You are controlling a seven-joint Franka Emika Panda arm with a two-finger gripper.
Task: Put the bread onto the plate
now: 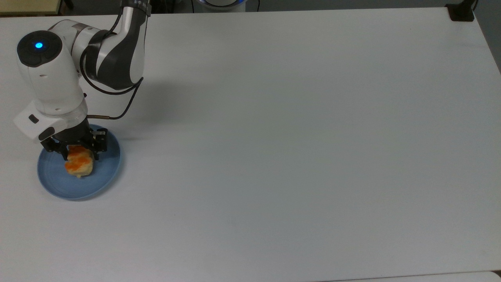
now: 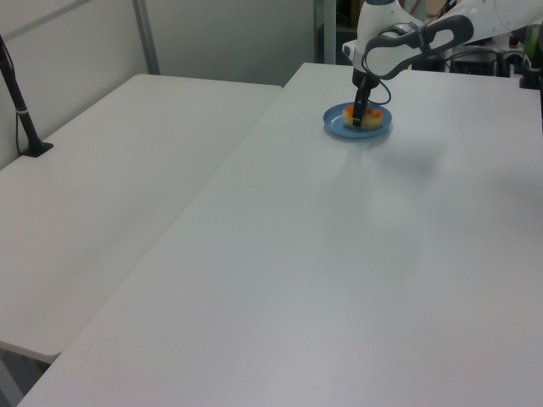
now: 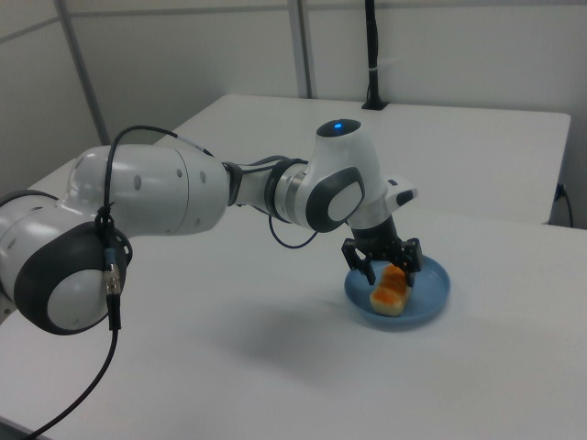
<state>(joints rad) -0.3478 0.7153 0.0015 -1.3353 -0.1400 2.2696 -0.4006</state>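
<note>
The bread (image 1: 79, 162) lies on the light-blue plate (image 1: 102, 178) near the surface's corner, directly under the gripper (image 1: 75, 152). The jaws straddle its upper end, seemingly just released; its long axis runs away from the arm, so a straight lift should clear it.

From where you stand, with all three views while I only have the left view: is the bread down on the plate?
Observer: In the right view the bread lies on the plate, with no gap under it.
Operator: Is the gripper clear of it?
Observer: No. In the top view the gripper sits low, straddling the bread's far end.
Operator: Is the bread centred?
Observer: Roughly. The top view shows blue plate all around it.
</note>
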